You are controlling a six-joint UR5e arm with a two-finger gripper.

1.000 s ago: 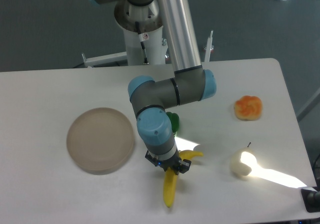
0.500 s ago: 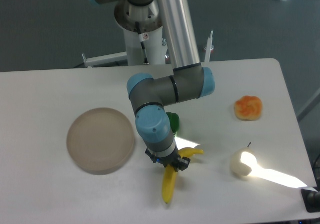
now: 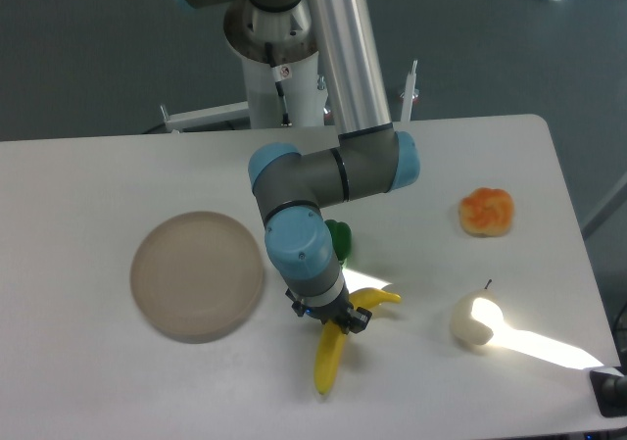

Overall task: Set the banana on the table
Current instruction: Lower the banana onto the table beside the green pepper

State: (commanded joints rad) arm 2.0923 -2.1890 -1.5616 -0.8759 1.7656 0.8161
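The bright yellow banana point(image 3: 328, 360) lies low over the white table point(image 3: 98, 381) near its front edge, its long end pointing toward the front and its stem end point(image 3: 382, 298) curling to the right. My gripper point(image 3: 331, 321) points straight down on the banana's bend and is shut on it. The wrist hides the fingers and the middle of the fruit. I cannot tell whether the banana touches the tabletop.
A round beige plate point(image 3: 198, 275) sits to the left of the gripper. A green pepper point(image 3: 340, 238) peeks out behind the wrist. A pale pear-like fruit point(image 3: 471, 322) and an orange fruit point(image 3: 487, 211) lie to the right.
The gripper and the banana have shifted slightly toward the back, and the banana's long end has swung a little to the left.
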